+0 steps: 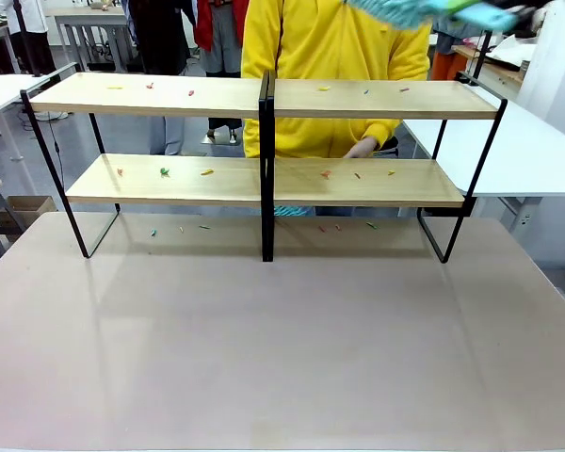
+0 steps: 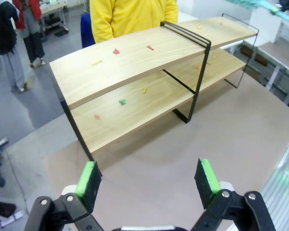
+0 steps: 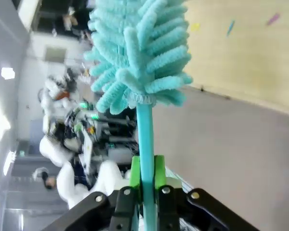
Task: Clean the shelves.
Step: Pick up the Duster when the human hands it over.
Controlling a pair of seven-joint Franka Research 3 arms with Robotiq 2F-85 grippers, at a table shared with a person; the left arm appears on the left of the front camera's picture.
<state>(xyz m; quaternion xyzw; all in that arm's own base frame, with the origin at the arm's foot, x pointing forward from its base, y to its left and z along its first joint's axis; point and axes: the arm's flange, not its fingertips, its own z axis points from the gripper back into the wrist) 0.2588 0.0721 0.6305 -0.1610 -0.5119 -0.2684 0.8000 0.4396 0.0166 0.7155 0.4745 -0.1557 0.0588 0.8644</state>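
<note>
The shelves [image 1: 169,94] stand across the far half of the table, light wood boards on a thin black frame with a black centre post [image 1: 266,169]. Small coloured scraps [image 1: 165,172] lie scattered on the upper and lower boards. My right gripper [image 3: 145,179] is shut on the handle of a turquoise fluffy duster [image 3: 139,53], held above the shelf's right end; the duster [image 1: 405,9] shows blurred at the top edge of the front view. My left gripper [image 2: 147,178] hangs open and holds nothing, well above the table, facing the shelves [image 2: 130,57] from their left end.
A person in a yellow hoodie [image 1: 330,56] stands right behind the shelves, one hand [image 1: 363,148] at the lower board's back edge. A few scraps [image 1: 153,232] lie on the table [image 1: 282,358] under the rack. White tables [image 1: 537,151] flank both sides.
</note>
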